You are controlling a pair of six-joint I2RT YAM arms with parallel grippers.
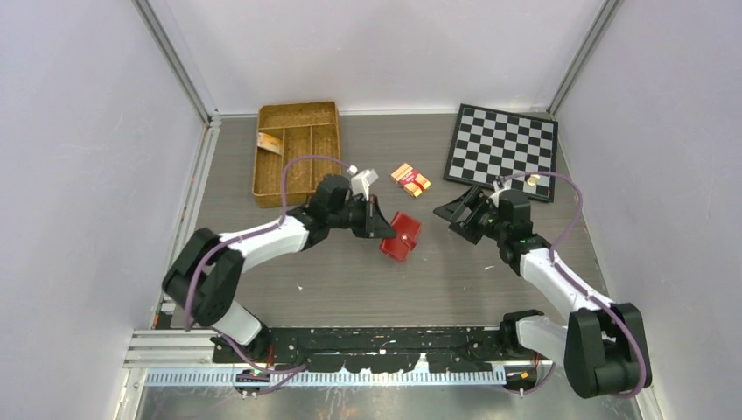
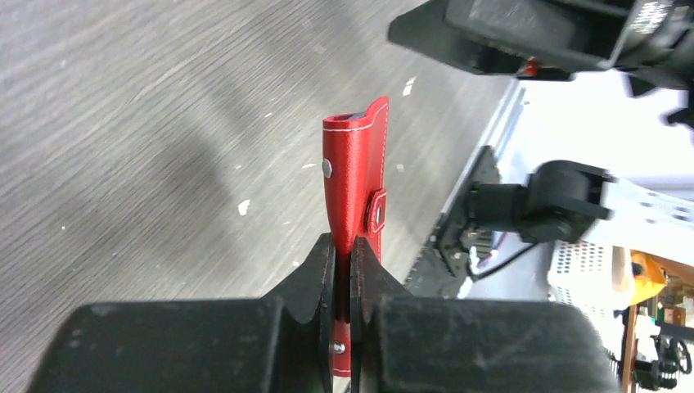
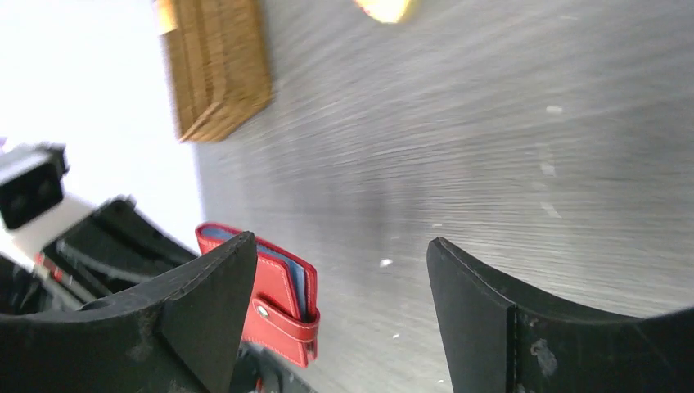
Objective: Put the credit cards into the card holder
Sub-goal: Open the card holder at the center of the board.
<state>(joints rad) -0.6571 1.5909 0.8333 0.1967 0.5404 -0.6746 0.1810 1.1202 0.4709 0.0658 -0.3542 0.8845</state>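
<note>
The card holder (image 1: 402, 238) is a small red wallet with a snap tab, held at mid-table. My left gripper (image 1: 385, 229) is shut on its edge. In the left wrist view the card holder (image 2: 353, 164) sticks out from between the closed jaws of the left gripper (image 2: 344, 246). My right gripper (image 1: 451, 213) stands open just right of the wallet with nothing in it. In the right wrist view the card holder (image 3: 282, 299), with its bluish sleeves showing, lies beyond the left finger of the right gripper (image 3: 340, 241). One tan credit card (image 1: 269, 143) lies in the wicker tray.
A brown wicker divided tray (image 1: 297, 107) stands at the back left and also shows as the wicker tray (image 3: 217, 65) from the right wrist. An orange-and-red banded pack (image 1: 410, 178) lies behind the wallet. A chessboard (image 1: 499, 149) sits at the back right with a small tan piece (image 1: 532, 179) on it.
</note>
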